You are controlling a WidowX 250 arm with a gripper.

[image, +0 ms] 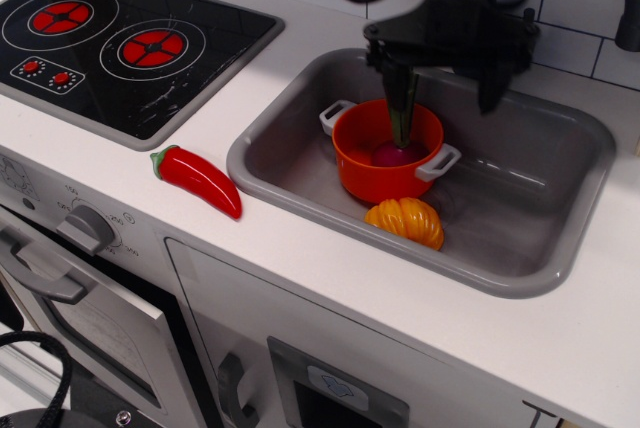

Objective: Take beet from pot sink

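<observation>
Gripper (447, 93) hanging over pot (385, 152) in sink (520, 238), fingers spread apart; beet (396, 152) sitting inside pot

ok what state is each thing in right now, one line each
beet: in the pot, bulb low, stalks pointing up
pot: upright in the sink, no lid
sink: dry as far as visible, holding pot and pumpkin
pumpkin: on the sink floor, in front of the pot
chili pepper: lying flat on the counter
tool: above the pot, fingers spread, holding nothing
stove knob: setting unreadable
</observation>
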